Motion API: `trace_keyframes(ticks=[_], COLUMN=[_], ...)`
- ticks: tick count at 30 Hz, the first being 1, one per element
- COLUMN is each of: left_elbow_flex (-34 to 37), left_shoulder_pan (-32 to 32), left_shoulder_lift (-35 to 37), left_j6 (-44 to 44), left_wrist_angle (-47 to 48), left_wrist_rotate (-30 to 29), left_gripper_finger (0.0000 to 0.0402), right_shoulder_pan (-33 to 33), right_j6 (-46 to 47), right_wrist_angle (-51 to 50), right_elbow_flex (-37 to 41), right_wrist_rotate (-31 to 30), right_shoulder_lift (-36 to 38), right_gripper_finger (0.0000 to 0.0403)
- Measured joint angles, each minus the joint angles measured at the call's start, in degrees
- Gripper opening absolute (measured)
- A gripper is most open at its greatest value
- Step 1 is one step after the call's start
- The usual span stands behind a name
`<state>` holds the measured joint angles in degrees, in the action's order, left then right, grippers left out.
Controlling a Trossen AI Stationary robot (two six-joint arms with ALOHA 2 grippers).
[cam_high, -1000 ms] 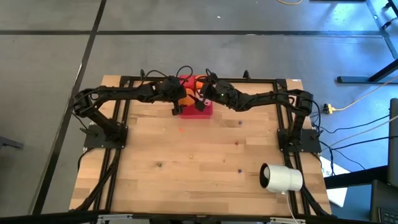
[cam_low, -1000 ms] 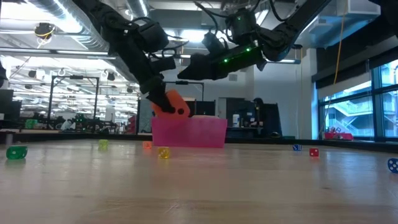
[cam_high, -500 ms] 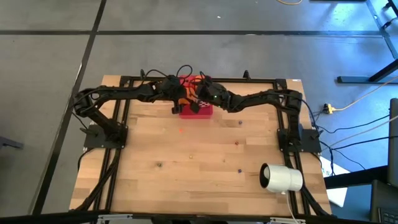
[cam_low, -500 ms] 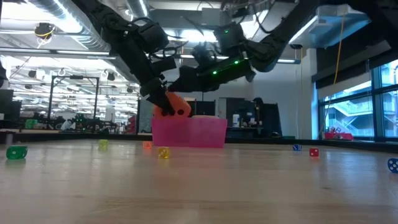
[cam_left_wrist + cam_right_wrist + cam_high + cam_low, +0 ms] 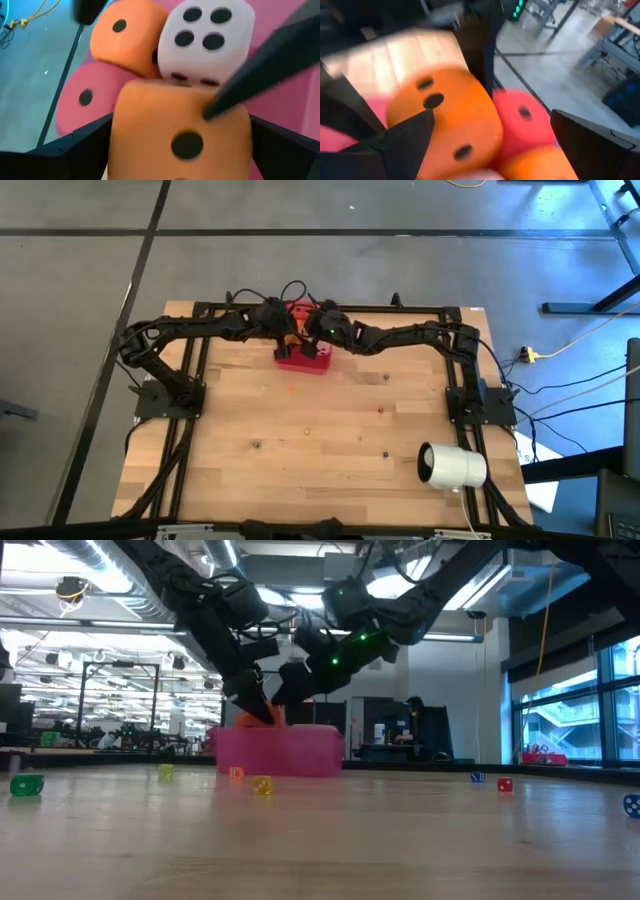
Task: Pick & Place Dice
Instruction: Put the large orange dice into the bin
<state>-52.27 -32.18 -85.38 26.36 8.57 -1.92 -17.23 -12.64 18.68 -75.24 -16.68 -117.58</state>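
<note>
Four dice are crowding together in the pink tray at the far middle of the worktop, and the left wrist view is showing them all clearly. In the left wrist view, the near orange die is sitting between the left jaws, which are wide open. Beyond it are lying the pale pink die, the second orange die and the red die, all touching one another. A dark finger of the other arm is cutting across the near die's upper corner.

From above, both arms are meeting over the tray, and the left jaws and right jaws are hiding most of what is inside; only parts of the dice are showing. In the low view the tray wall is covering the dice, apart from a bit of orange at the rim.

The right wrist view is blurred: an orange die and the red die are lying between the spread right jaws, which are holding nothing. A white cylinder is resting near the right front corner. Tiny dice are lying scattered on the worktop.
</note>
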Motion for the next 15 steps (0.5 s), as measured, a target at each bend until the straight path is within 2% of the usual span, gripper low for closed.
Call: trace_keyframes(ticks=[11, 15], left_elbow_flex=[-0.1, -0.1], left_shoulder_pan=[1.0, 1.0], left_shoulder_lift=[0.3, 0.4], left_j6=[1.4, 1.9], left_wrist_angle=[-3.5, -3.6], left_wrist_rotate=[2.0, 0.8], left_gripper_finger=[0.0400, 0.0400], right_shoulder_pan=[-0.7, -0.7], right_j6=[-0.2, -0.3], right_wrist_angle=[-2.8, -3.1], right_elbow_flex=[0.2, 0.2], right_wrist_rotate=[-1.1, -4.8], right_shoulder_lift=[-0.2, -0.2], right_gripper_finger=[0.0400, 0.0400])
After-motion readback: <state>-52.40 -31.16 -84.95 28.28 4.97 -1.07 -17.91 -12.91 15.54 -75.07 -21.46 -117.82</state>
